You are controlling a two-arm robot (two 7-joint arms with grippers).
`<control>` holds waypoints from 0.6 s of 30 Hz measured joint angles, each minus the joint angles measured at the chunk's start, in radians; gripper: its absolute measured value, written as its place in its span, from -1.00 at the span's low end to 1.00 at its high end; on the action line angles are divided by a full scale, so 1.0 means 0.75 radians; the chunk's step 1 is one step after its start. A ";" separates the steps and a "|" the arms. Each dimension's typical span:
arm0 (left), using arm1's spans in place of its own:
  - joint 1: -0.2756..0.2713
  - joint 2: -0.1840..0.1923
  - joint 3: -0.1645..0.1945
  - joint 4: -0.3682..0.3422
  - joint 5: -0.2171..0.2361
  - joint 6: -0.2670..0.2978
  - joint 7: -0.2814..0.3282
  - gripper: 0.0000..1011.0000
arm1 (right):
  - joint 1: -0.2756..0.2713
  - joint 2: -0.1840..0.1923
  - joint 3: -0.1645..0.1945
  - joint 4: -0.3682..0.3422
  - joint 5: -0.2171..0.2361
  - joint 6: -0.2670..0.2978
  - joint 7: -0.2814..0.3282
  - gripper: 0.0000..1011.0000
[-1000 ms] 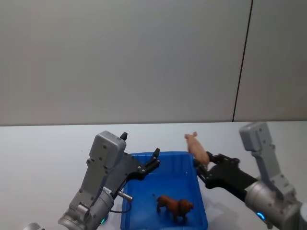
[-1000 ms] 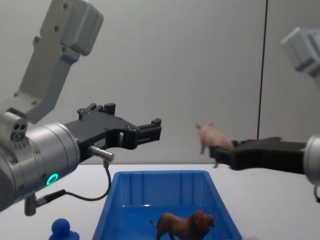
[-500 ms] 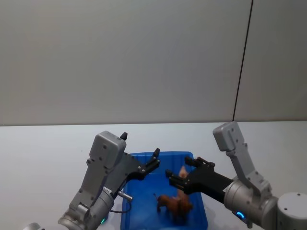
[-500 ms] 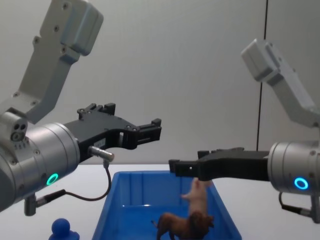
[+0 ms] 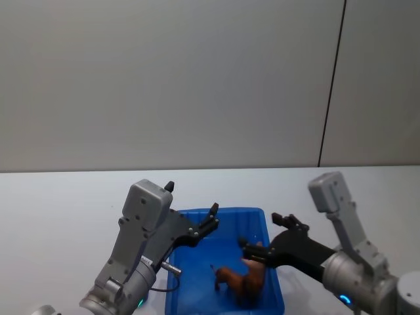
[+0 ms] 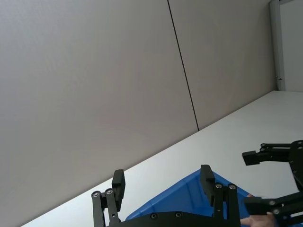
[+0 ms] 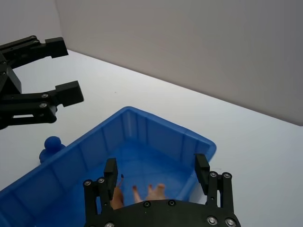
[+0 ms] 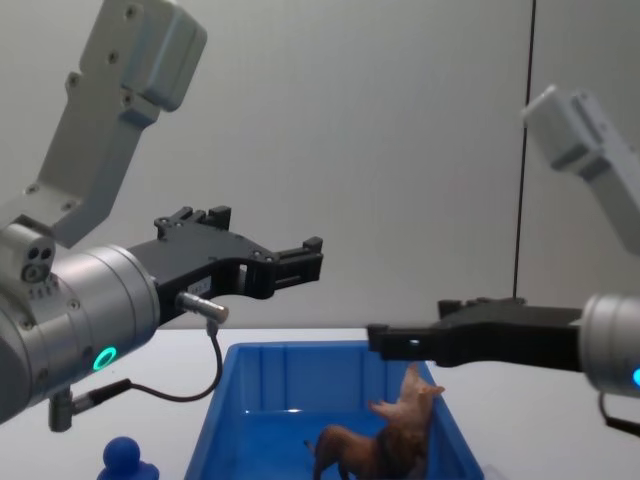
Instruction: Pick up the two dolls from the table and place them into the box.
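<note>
Right gripper: jaws spread wide, nothing between them. You see it hanging over the right half of the box, above the rim. Both fingers are clear of the walls.

The pig is inside the box, directly under that gripper, toward the near right corner. It sits tilted rather than on its feet, and the right wrist view shows its legs pointing up toward the camera. It is right against the lion, but I can't tell whether it leans on the lion or lies on the box floor just behind it. The overlap is too tight from both the head and chest views.

The lion stands upright on the box floor near the front, mane end toward the pig.

Left gripper: also wide open and empty. It is held level above the far left corner of the box and well apart from your right gripper.

The box sits on the table between the two arms. A small blue figure stands on the table just outside the box's left wall.
</note>
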 joint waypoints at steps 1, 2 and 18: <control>0.000 0.000 0.000 0.000 0.000 0.000 0.000 0.98 | -0.005 0.006 0.003 -0.005 0.004 -0.005 -0.002 0.98; 0.000 0.000 0.000 0.000 0.000 0.000 0.000 0.98 | -0.011 0.011 0.006 -0.010 0.008 -0.010 -0.004 0.98; 0.001 0.000 0.000 0.000 0.000 0.001 0.000 0.98 | -0.131 0.128 0.080 -0.105 0.089 -0.104 -0.089 0.98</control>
